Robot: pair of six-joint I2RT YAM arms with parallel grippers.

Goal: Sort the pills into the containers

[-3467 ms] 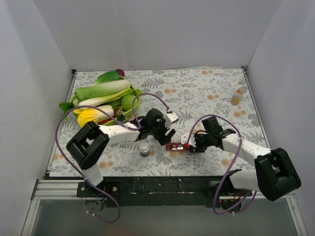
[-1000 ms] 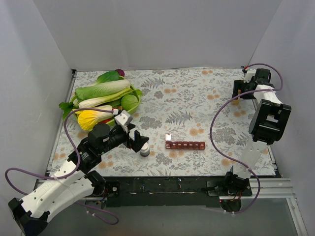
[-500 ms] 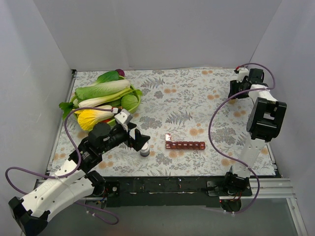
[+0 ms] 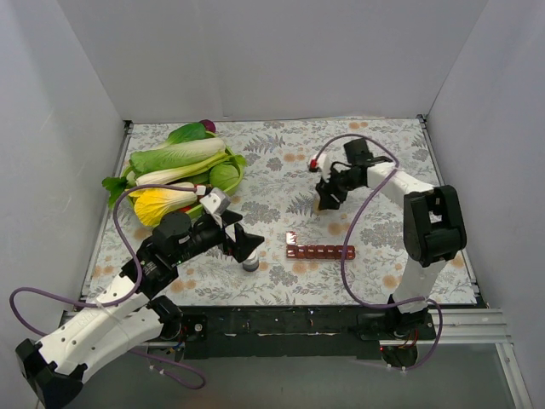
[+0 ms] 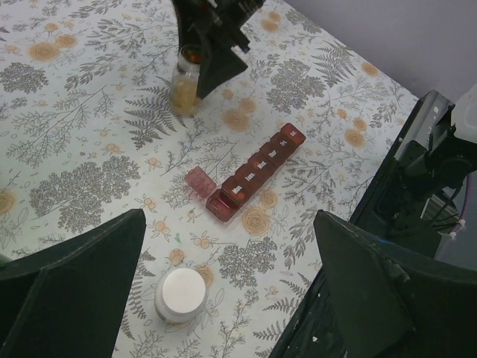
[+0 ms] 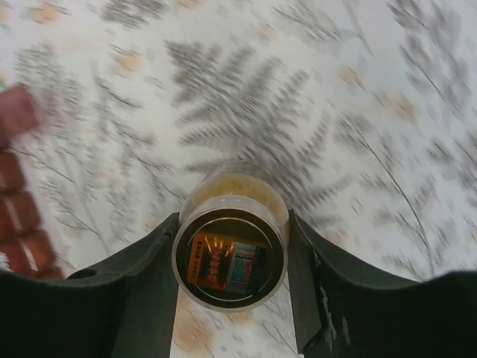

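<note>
On the flowery table (image 4: 383,153), near the front middle, lies the dark red strip (image 4: 320,251). It is flat, with its little boxes in a row. The lid at its left end is flipped open. The other lids are down.

A small grey bottle (image 5: 181,293) with a white cap stands upright close to the open end of the strip, not touching it.

High above the table hangs the left gripper (image 4: 245,241). Its fingers are wide apart and hold nothing.

Farther back on the table, apart from the strip, is the right gripper (image 4: 328,198). Its two fingers are pressed on the sides of a small clear jar (image 6: 229,253). The jar has a lid, and something orange and blue shows on it. The wrist picture is too blurry to tell what that is. I cannot tell if the jar touches the table.

At the far left sits a green bowl (image 4: 232,181) full of leafy greens.
</note>
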